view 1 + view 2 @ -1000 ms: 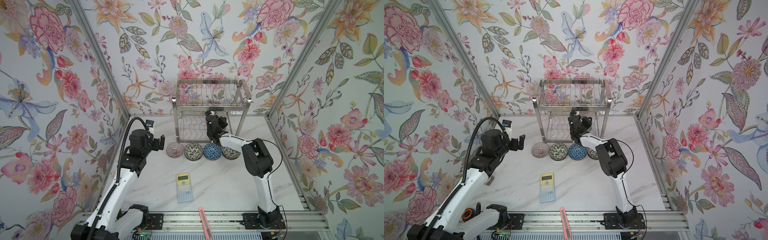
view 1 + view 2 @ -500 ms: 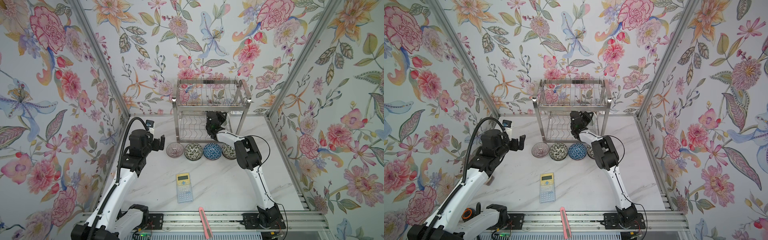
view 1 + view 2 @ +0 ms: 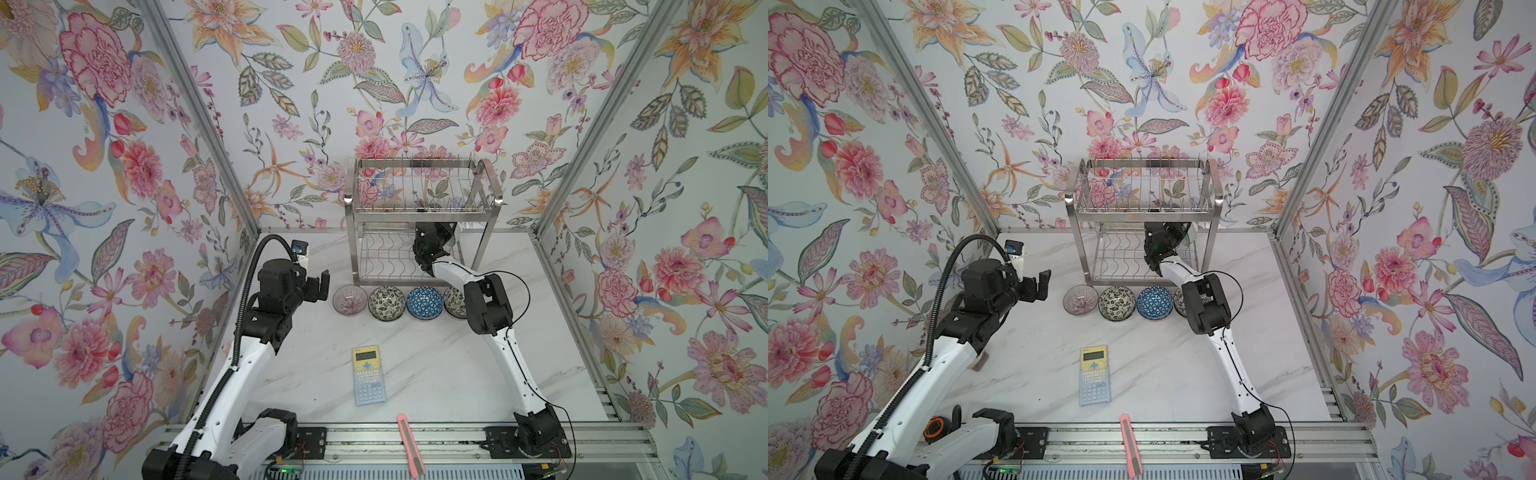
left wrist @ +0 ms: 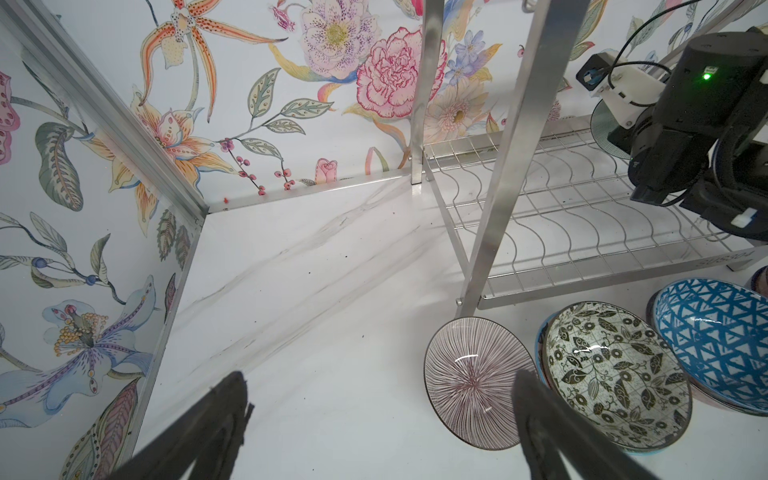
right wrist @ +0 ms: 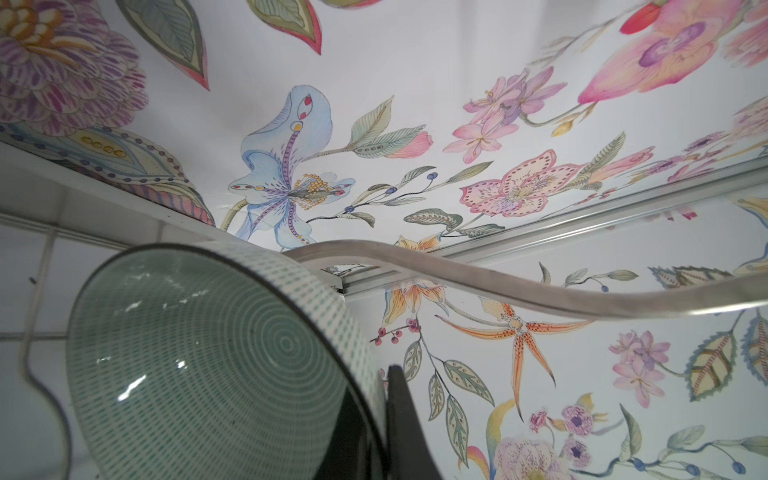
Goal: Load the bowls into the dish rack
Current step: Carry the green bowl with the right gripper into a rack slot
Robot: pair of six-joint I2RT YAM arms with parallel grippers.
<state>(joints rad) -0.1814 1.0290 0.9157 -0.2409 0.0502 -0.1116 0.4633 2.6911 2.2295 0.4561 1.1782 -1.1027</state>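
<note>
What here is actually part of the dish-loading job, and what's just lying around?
Part of the job:
- dish rack
- pale green bowl, at the rack's lower tier
- in a row in front of the rack: pink-striped bowl, floral bowl, blue triangle bowl, leaf-patterned bowl (partly hidden)

Just lying about:
- calculator
- pink utility knife

The right arm's elbow has folded in toward the tall steel wire dish rack (image 3: 415, 216), carrying the right pincer (image 5: 374, 432) and its pale green ringed ceramic bowl (image 5: 208, 353) slightly deeper into the lower tier.
</note>
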